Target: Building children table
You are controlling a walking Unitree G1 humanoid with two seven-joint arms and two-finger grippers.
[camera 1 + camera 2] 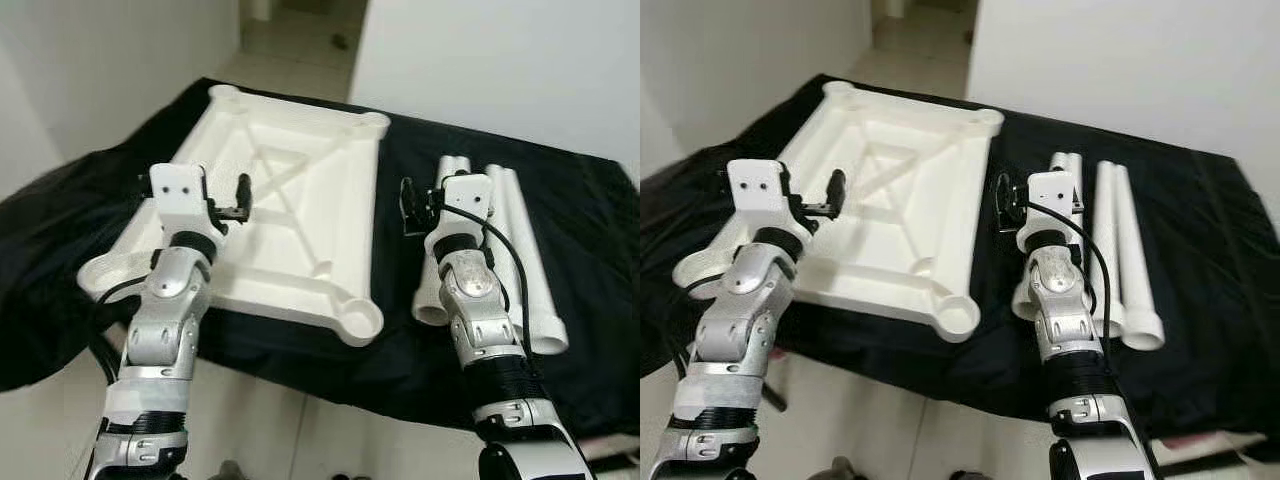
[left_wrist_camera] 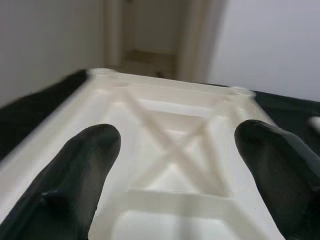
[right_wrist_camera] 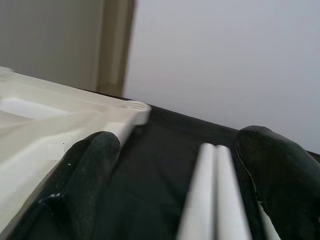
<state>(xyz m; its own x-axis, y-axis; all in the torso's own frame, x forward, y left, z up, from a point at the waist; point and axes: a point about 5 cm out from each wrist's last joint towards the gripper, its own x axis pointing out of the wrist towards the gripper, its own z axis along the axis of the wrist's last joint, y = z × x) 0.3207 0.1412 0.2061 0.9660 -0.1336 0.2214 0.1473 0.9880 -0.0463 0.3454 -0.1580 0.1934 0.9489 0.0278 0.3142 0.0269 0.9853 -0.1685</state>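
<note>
A white plastic tabletop [image 1: 300, 250] lies upside down on the black-draped surface, its cross ribs and round corner sockets facing up. To its right several white tube legs [image 1: 525, 260] lie side by side. My left gripper [image 1: 230, 205] hovers open over the tabletop's near left part; the left wrist view shows its fingers [image 2: 85, 170] wide apart with the ribs [image 2: 175, 145] between them. My right gripper [image 1: 420, 205] is held open above the gap between tabletop and legs. In the right wrist view its fingertips [image 3: 90, 170] frame a tabletop corner [image 3: 132, 110] and two legs [image 3: 215, 195].
A black cloth [image 1: 60, 220] covers the work surface and hangs over its near edge. Light floor [image 1: 260, 420] lies below that edge. A white wall [image 1: 500, 60] stands behind on the right, and a doorway [image 1: 300, 40] opens behind the middle.
</note>
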